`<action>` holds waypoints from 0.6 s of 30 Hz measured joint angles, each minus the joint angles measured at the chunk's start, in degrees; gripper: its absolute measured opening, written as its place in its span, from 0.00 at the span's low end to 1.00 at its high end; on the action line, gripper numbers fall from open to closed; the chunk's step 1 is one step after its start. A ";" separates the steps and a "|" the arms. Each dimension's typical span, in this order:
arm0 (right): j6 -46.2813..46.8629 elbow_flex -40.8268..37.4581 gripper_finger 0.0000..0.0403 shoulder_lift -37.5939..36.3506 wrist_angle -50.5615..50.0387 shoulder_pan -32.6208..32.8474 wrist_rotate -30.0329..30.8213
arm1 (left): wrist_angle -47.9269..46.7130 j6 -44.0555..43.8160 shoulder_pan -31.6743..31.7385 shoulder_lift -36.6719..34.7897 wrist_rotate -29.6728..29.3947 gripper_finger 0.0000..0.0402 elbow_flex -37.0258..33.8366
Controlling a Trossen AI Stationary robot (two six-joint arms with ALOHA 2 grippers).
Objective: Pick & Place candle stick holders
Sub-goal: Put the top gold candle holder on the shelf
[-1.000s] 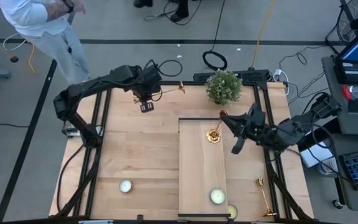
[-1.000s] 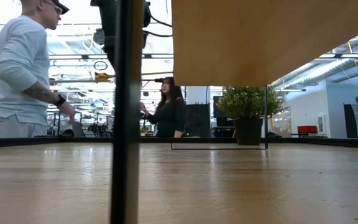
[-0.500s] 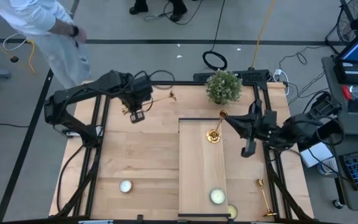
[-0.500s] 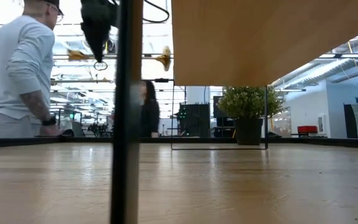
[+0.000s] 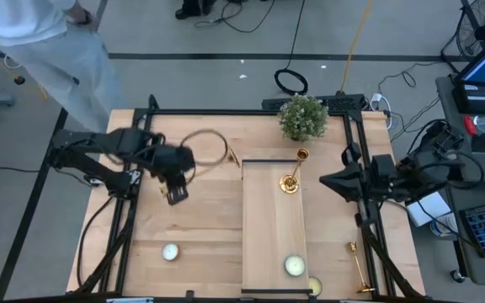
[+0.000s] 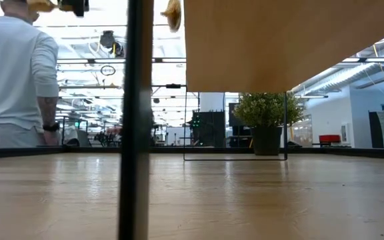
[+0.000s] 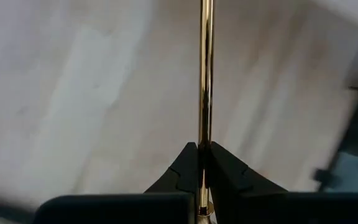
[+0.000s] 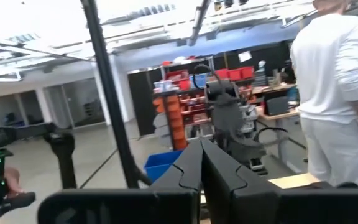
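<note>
One candle stick holder point(image 7: 204, 74) is clamped by its thin gold stem between the closed fingers of the left gripper point(image 7: 202, 163), running straight out ahead of the fingertips, carried above the bare left part of the wooden table point(image 5: 200, 219). A second candle stick holder point(image 5: 290, 178) stands upright on the raised wooden board point(image 5: 272, 236) near the potted plant point(image 5: 302, 116), and a third point(image 5: 359, 268) lies flat at the table's near right edge. The right gripper point(image 8: 201, 163), fingers pressed together on nothing, hangs by the table's right side, well apart from all three.
</note>
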 joint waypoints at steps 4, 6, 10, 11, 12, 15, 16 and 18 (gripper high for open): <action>1.94 0.00 0.00 -0.39 -0.96 1.58 0.00 | 12.01 -3.43 -7.32 1.30 2.91 0.04 0.00; 2.38 0.00 0.00 -0.52 -1.48 2.36 0.07 | 17.82 -5.01 -9.91 2.65 4.66 0.04 0.00; 3.92 0.02 0.00 -0.73 -3.49 3.94 0.04 | 27.06 -7.80 -13.73 5.94 10.47 0.04 0.02; 5.06 0.00 0.00 -0.80 -4.26 4.03 0.04 | 28.14 -8.45 -14.65 6.96 11.99 0.04 0.02; 6.47 0.02 0.00 -0.86 -5.17 4.10 0.09 | 28.91 -8.75 -15.49 8.12 13.34 0.04 0.14; 10.94 0.02 0.00 -1.03 -8.89 4.08 0.02 | 27.60 -8.57 -17.93 12.79 15.87 0.04 3.12; 12.81 0.02 0.00 -1.11 -10.58 4.08 -0.03 | 25.89 -8.04 -18.59 14.61 16.47 0.04 4.81; 16.52 0.37 0.00 -1.34 -15.03 4.08 -1.59 | 21.74 -6.36 -19.66 18.62 16.88 0.04 9.26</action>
